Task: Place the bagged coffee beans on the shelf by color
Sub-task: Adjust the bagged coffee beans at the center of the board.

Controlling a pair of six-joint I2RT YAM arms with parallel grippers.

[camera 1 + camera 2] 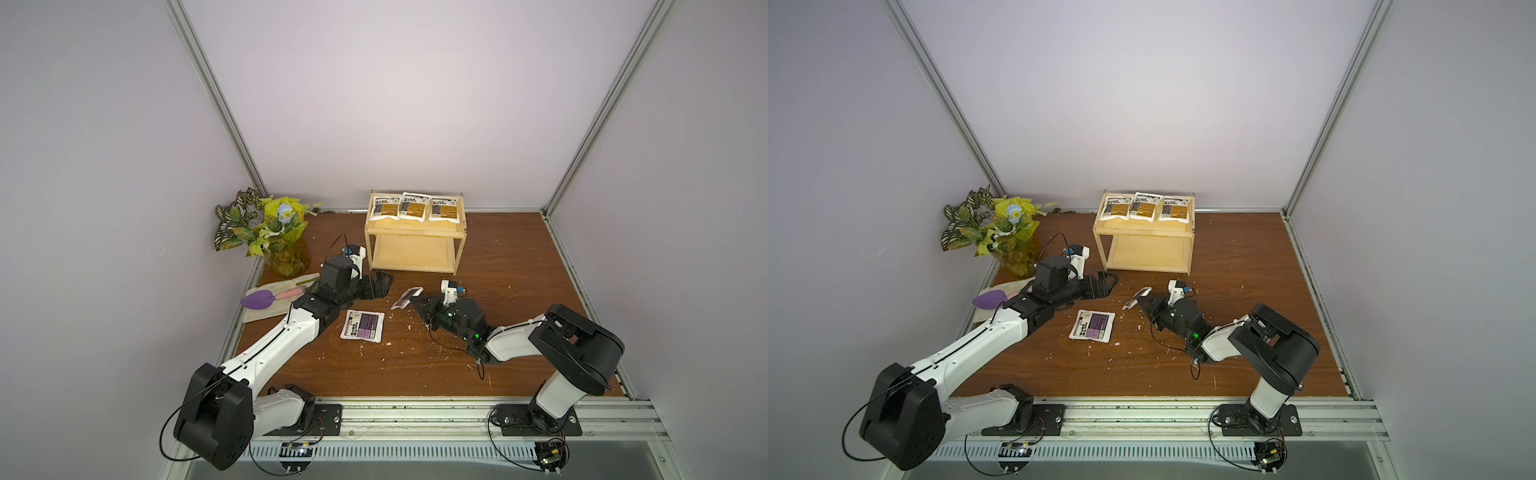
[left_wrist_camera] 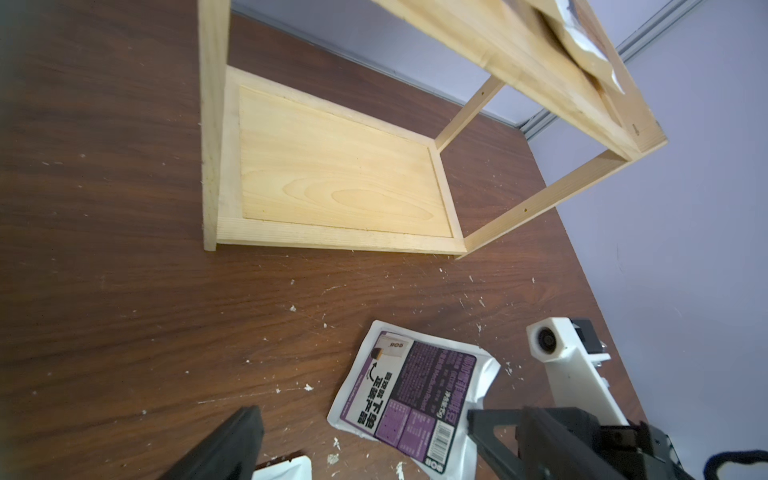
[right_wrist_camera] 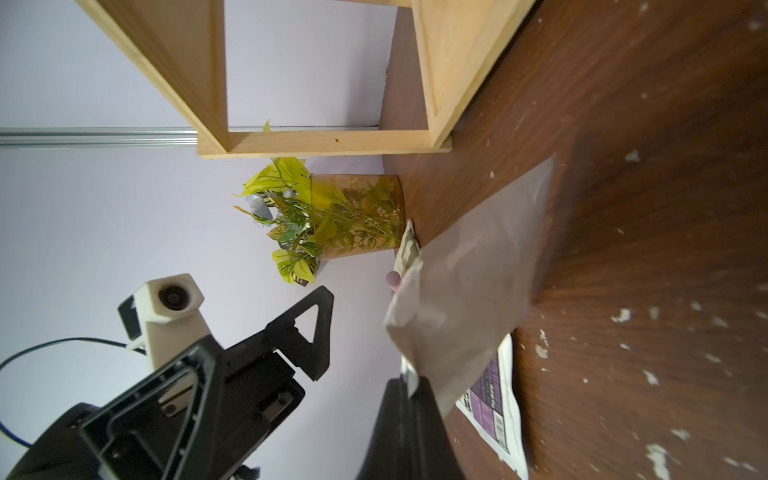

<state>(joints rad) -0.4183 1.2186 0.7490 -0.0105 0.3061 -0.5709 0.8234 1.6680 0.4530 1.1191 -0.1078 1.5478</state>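
While the flat purple pouch (image 1: 362, 326) lies label-up on the table (image 1: 415, 365), nearest its front edge and left of the middle, the right gripper (image 1: 417, 303) is closed tight on one edge seam of the held purple pouch (image 1: 406, 297), which hangs tilted and appears clear of the surface. The left gripper (image 1: 380, 284) stands just beside it, jaws apart, holding nothing.

Judged handling: the pouches look light, thin and limp, with a smooth film skin that may slip. Grip the flat sealed border, not the filled middle, and expect the pouch to sag and swing. The flat pouch offers no raised edge; a fingertip probably must work under a corner.

Beyond the grippers, the shelf (image 1: 415, 232) stands toward the rear edge. Three golden-brown pouches (image 1: 413, 206) fill its top tier side by side; the lower tier (image 1: 409, 253) is bare, the likely place for purple.

The table is dark wood grain, littered with white flecks (image 1: 388, 344). A cloth (image 1: 266, 313) bearing a purple trowel (image 1: 257, 298) lies at the left edge; a potted plant (image 1: 266, 226) occupies the rear-left corner. Lilac walls (image 1: 415, 104) and aluminium framing (image 1: 217, 95) enclose the cell.
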